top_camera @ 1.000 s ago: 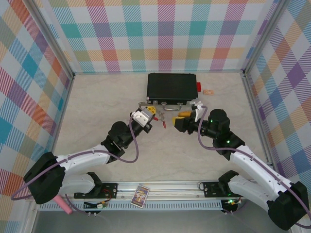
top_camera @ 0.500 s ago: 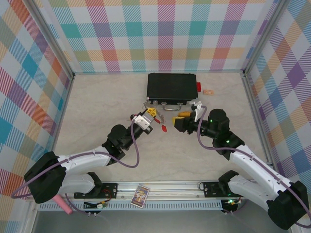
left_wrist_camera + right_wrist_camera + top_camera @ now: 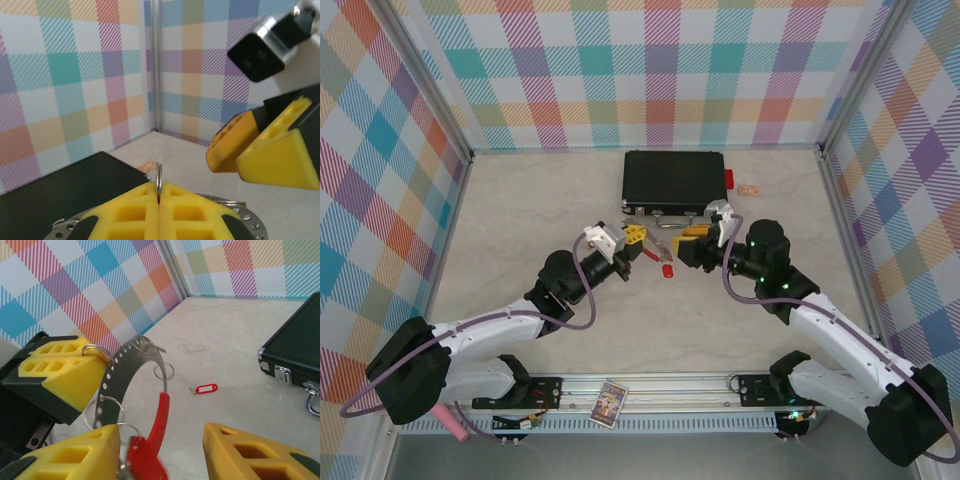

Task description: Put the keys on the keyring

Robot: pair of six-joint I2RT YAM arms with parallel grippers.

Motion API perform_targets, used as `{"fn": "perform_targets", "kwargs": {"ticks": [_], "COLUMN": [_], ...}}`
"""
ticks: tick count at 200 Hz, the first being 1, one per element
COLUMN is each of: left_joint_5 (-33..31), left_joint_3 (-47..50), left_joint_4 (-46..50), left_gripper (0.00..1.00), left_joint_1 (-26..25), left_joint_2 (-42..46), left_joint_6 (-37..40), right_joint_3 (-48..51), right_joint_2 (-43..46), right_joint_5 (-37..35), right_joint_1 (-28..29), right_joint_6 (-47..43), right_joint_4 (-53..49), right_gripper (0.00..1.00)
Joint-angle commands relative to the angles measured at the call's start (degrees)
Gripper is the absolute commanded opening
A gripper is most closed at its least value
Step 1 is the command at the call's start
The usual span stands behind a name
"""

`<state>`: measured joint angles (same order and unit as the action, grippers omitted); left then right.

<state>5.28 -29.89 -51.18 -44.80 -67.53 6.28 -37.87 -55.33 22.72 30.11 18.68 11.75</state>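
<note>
**Grippers closing up on the held ring, one key loose on the table**

Plaid walls box in a pale marbled table (image 3: 500, 230), with the black case (image 3: 672, 178) set at the back. In front of it my two arms meet nose to nose. Over the last second my left gripper (image 3: 632, 235) has rolled at the wrist and my right gripper (image 3: 688, 240) has closed a little. The gap between them is now narrower in the top view, and the red speck under that gap has drifted toward my right side. I read that as the ring being presented so my right fingers can work on it.

My left jaws are pressed flat together, pinching the keyring (image 3: 120, 365) by a small wire ring at their seam. My right jaws stand spread and grip nothing.

The keyring hangs clear of the table between the two grippers. From my right wrist it shows as a perforated silvery strip that rises from my left fingertips and arcs over toward me, hollow side down. Its long axis runs roughly gripper to gripper. A red strip (image 3: 161, 415) dangles from it, nearly upright, and its lower end is blurred between my right fingers, so it is probably swinging. It is a key tag.

The loose key (image 3: 206, 389) lies flat on the table beyond, well apart from the ring, with its metal end pointing left. It is not yet threaded.
</note>
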Motion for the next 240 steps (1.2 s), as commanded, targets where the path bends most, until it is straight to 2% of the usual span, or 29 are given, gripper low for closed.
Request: {"fn": "perform_targets", "kwargs": {"ticks": [1,46,78,113,148,197,229,240], "left_joint_5": [10.9,20.0,21.4,23.6,24.4,25.4,26.1,26.4], "left_joint_3": [-1.5,-2.1,-2.1,-3.3,-4.1,-4.9,-5.2,-5.2], "left_joint_4": [-4.6,-7.1,-8.9,-9.1,-9.1,-9.2,-8.9,-8.8], "left_gripper": [0.00,0.00,0.00,0.00,0.00,0.00,0.00,0.00], "left_joint_1": [3.2,5.7,5.9,5.9,6.0,6.0,6.0,6.1], "left_joint_2": [0.2,-0.3,-1.0,-2.0,-2.6,-3.0,-3.0,-3.0], "left_joint_6": [-12.2,-19.6,-22.1,-24.1,-25.3,-26.2,-26.5,-26.6], "right_joint_3": [-2.8,-4.4,-5.4,-7.0,-7.7,-8.1,-8.7,-8.8], "right_joint_2": [-2.1,-6.0,-9.7,-12.9,-13.4,-14.6,-15.7,-15.7], "right_joint_5": [7.6,18.7,24.5,28.5,28.7,29.9,30.7,30.8], "right_joint_1": [-2.3,-5.0,-5.0,-4.5,-2.5,-1.8,-1.5,-1.3], "right_joint_6": [2.8,7.5,11.1,11.5,7.9,7.7,7.8,7.7], "right_joint_4": [5.4,14.1,20.3,22.6,20.5,20.0,19.6,19.5], "right_gripper": [0.43,0.38,0.34,0.30,0.30,0.29,0.21,0.15]}}
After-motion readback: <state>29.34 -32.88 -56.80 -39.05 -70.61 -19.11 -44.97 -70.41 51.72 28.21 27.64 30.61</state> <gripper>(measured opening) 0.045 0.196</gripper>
